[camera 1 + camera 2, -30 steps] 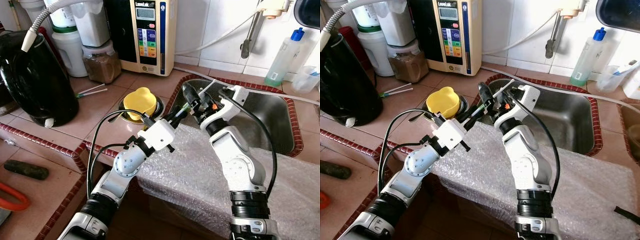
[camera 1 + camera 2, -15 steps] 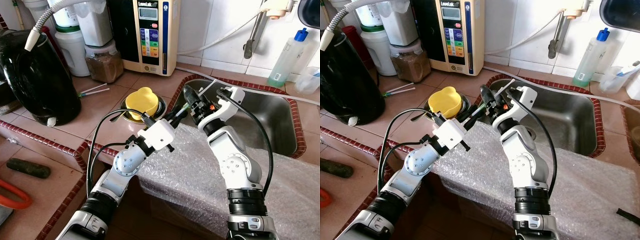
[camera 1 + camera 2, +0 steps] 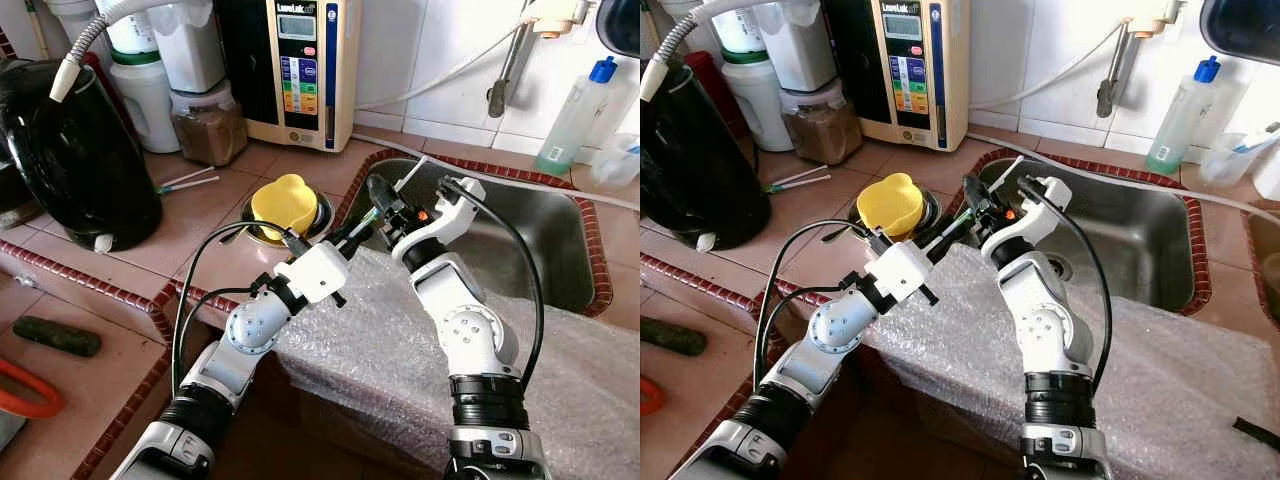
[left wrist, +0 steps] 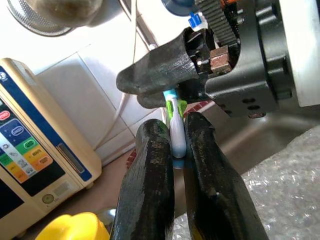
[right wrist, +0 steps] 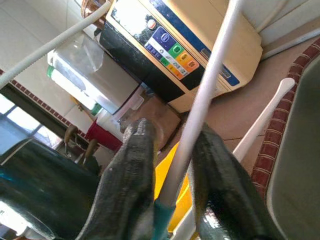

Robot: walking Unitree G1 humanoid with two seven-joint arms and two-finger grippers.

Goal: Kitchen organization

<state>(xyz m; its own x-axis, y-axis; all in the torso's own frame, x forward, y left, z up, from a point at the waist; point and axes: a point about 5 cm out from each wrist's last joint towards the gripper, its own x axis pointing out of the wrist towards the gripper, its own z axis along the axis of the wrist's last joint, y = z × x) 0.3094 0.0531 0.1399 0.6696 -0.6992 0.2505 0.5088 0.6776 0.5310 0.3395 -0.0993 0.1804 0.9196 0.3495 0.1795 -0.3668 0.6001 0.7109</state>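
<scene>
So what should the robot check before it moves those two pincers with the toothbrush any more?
1. Left pincer grips the toothbrush: ok, both fingers press its bristled head end.
2. Right pincer holds it too: ok, the thin white stem runs between its fingers.
3. Pincers clear of each other: not ok, they sit tip to tip at the sink's left rim.
4. Yellow lid out of the way: ok, it sits apart, to the robot's left.
5. Cables free: cannot tell, black loops hang near both wrists.
6. Safe landing below: ok, bubble wrap covers the counter edge.
</scene>
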